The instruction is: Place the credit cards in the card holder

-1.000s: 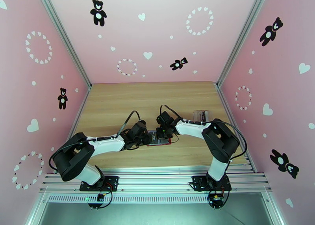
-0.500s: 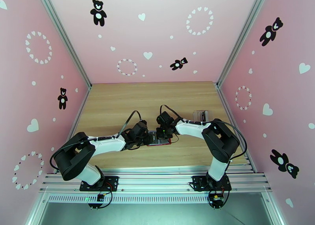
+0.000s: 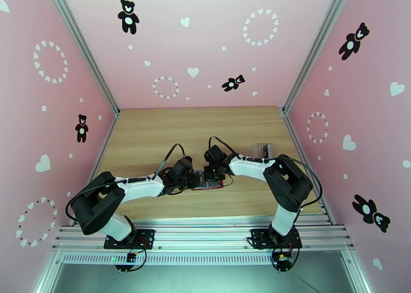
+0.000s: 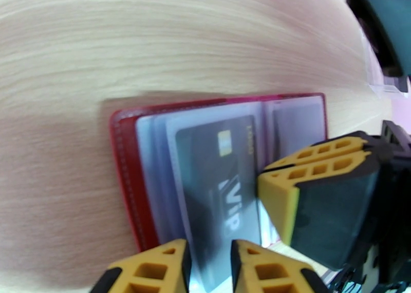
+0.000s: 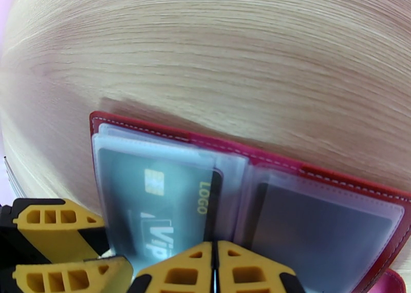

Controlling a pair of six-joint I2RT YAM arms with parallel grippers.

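**Change.** Against the two preceding instants in the top view, the left arm has barely shifted and the right arm has stayed put. Both wrists remain over the small dark-red, leather-like folding card holder (image 4: 125,176), which lies open on the pale wooden tabletop (image 4: 154,42). This near-stillness suggests a slow final seating of a card rather than a fresh approach.

**Pose, left to right.** The left arm reaches in low from the holder's left, forearm almost level. The left gripper (image 4: 208,271) sits at the holder's left end with its fingers slightly apart. The outer end of the dark grey, chip-bearing "VIP" credit card (image 4: 221,186) lies in the gap; whether it is pinched cannot be told. The rest of this card lies under a clear sleeve in the holder's left half, apparently mostly inserted. The right gripper (image 5: 215,268), fingers pressed together and empty, is at the holder's centre fold, seemingly pinning it. A second dark card (image 5: 318,222) occupies the holder's right half. A clear plastic case (image 3: 262,149) stands beyond and right of the holder, well apart.
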